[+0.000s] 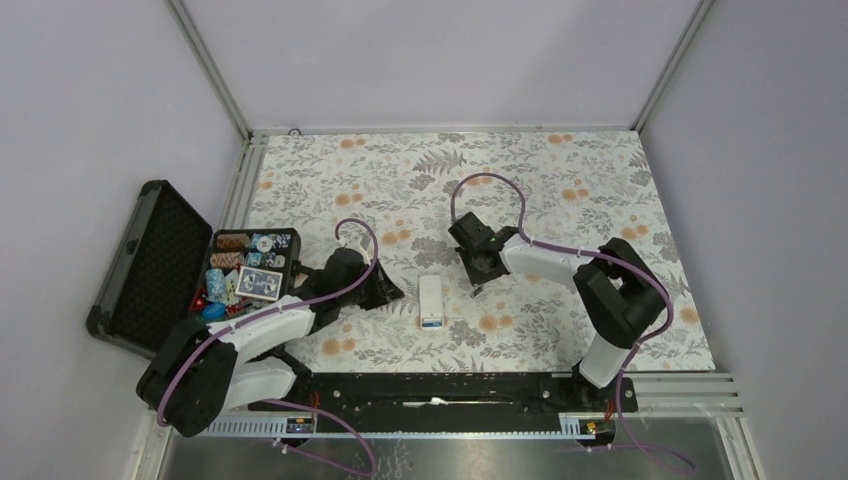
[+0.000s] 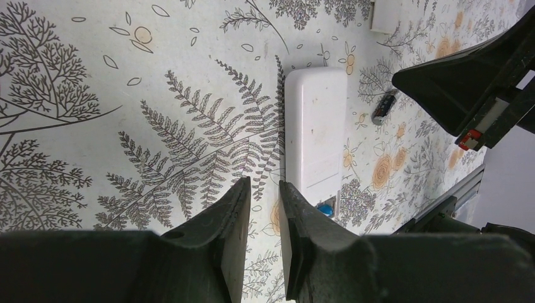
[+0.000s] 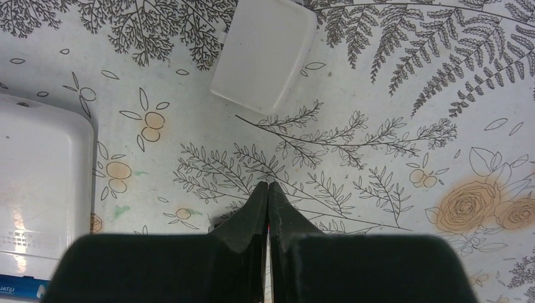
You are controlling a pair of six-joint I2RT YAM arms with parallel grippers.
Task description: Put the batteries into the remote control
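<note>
White remote (image 1: 431, 300) lies back up on the near half of the flowery tabletop (image 1: 560, 200). Left fingers (image 2: 240, 202), a little apart and empty, sit near its left side. Right fingers (image 3: 262, 199), pressed together, sit near its right side. One blue battery (image 2: 325, 208) shows at its near end.

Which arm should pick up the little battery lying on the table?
Probably the right. The right hand sits right next to the loose battery, while the left hand is across the remote from it. The right hand is shut, so it would need to open first.
</note>
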